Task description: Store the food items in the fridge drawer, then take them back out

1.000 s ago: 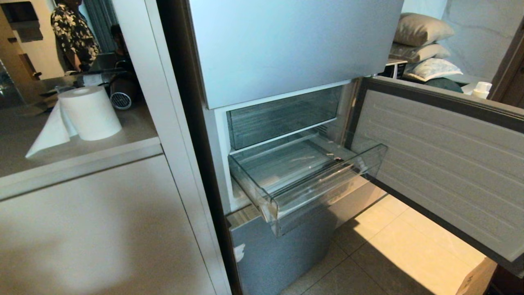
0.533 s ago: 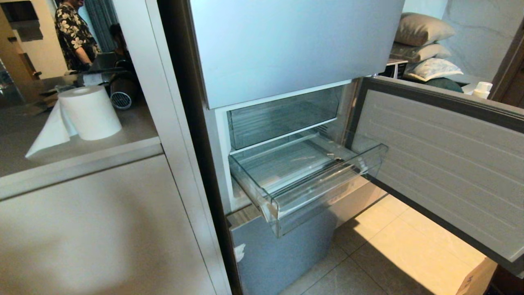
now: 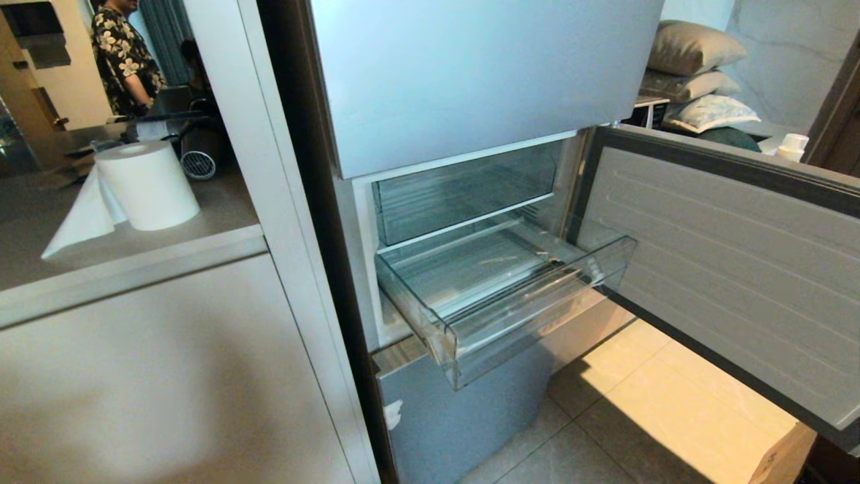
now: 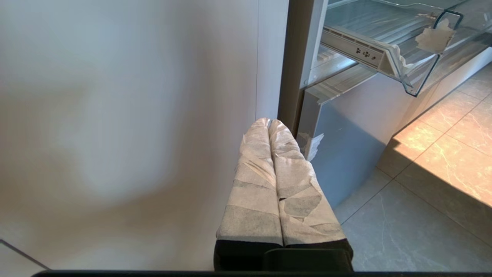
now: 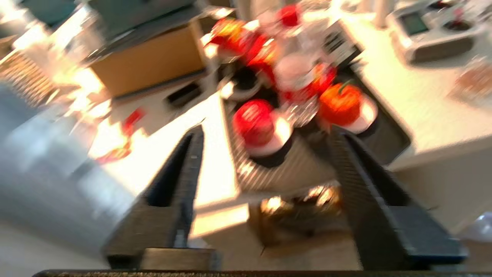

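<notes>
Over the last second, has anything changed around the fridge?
Only the person in the background shifted a little. The fridge drawer stays pulled out, with no food showing in it, the door stays open, and the paper roll has not moved.

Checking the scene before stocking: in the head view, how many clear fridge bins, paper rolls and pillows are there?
Clear bins: 2, the drawer pulled out and the compartment above it
Paper roll: 1
Pillows: 3, stacked
Total: 6
</notes>
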